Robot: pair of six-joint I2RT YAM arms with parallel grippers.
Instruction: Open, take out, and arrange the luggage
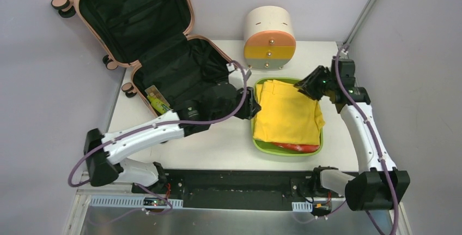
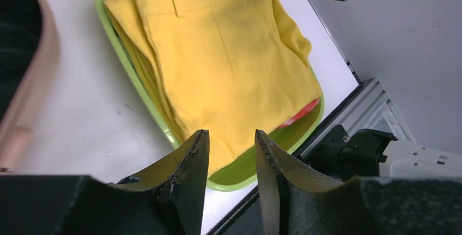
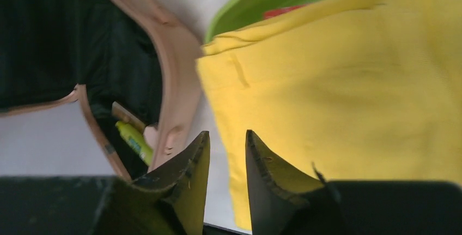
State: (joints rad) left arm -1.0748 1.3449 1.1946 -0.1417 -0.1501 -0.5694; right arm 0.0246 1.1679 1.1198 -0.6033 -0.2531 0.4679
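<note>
— Surface, room?
— White table [image 1: 218, 142], grey walls [image 1: 32, 82] enclosing it.
— Luggage [image 1: 163, 77]?
— Lying open, far-left corner; long axis running left-right, wheels [image 1: 61, 5] pointing left.
— Jaws?
— The left jaws, right jaws: gaping slightly, gripping nothing.

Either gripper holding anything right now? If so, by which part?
Nothing held. Left gripper and right gripper both show an empty gap between fingers; the yellow garment lies in the green tray.
</note>
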